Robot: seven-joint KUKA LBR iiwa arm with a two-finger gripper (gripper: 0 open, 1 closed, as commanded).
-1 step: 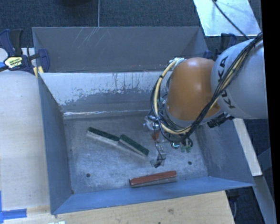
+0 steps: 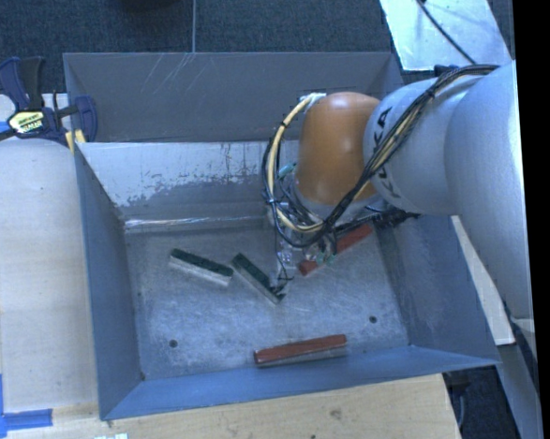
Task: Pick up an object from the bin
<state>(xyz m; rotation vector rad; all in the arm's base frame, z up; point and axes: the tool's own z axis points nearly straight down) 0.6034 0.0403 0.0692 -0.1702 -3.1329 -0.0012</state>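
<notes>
My gripper (image 2: 283, 271) hangs low over the middle of the bin floor, under the orange wrist cover. Its tip is at the right end of a dark green flat bar (image 2: 254, 274) that lies slanted on the floor, and it seems to touch that bar. A second dark green bar with a pale edge (image 2: 201, 267) lies just to the left, apart from the gripper. A red piece (image 2: 350, 240) sticks out to the right from beneath the wrist, partly hidden by cables.
A red-brown flat bar (image 2: 300, 351) lies along the bin's near wall, well below the gripper. The arm and its cables cover the bin's right back corner.
</notes>
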